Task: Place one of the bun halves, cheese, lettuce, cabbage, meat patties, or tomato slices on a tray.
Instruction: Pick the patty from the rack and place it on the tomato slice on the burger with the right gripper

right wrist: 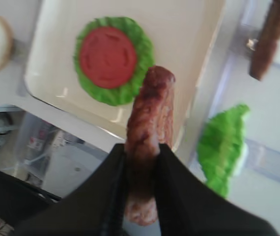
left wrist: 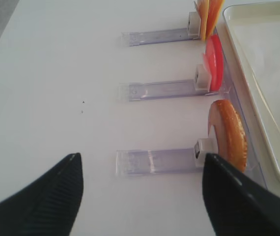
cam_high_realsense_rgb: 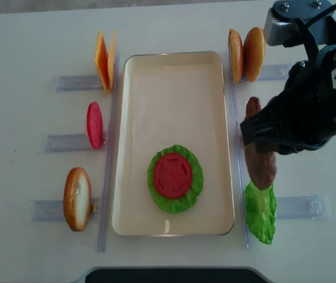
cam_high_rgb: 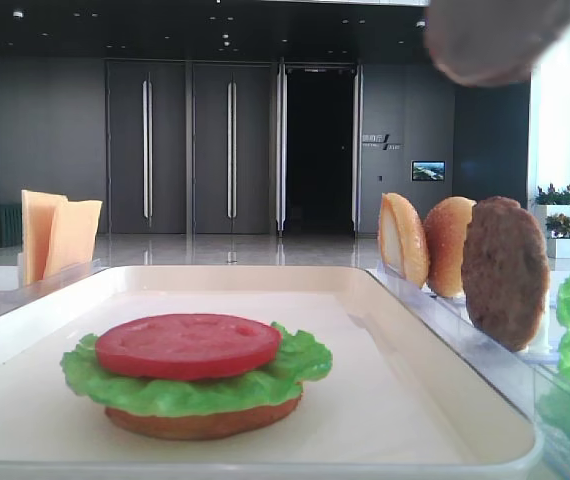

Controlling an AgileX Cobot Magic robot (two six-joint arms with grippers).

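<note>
My right gripper (right wrist: 142, 150) is shut on the lighter greyish-brown meat patty (right wrist: 149, 113), held edge-on. From above, this patty (cam_high_realsense_rgb: 261, 168) hangs just outside the right rim of the cream tray (cam_high_realsense_rgb: 174, 76), below the gripper (cam_high_realsense_rgb: 257, 146). On the tray a tomato slice (cam_high_realsense_rgb: 172, 174) lies on lettuce (cam_high_realsense_rgb: 195, 177), with a bun half (cam_high_rgb: 200, 424) underneath. My left gripper (left wrist: 141, 156) stands open over a clear holder (left wrist: 154, 161), next to an upright bun half (left wrist: 228, 135), with nothing between its fingers.
Right of the tray stand two bun halves (cam_high_realsense_rgb: 246, 54), a darker patty (cam_high_realsense_rgb: 252, 109) and a lettuce leaf (cam_high_realsense_rgb: 260, 213) in holders. Left of it stand cheese slices (cam_high_realsense_rgb: 103, 59), a tomato slice (cam_high_realsense_rgb: 94, 125) and a bun half (cam_high_realsense_rgb: 78, 198).
</note>
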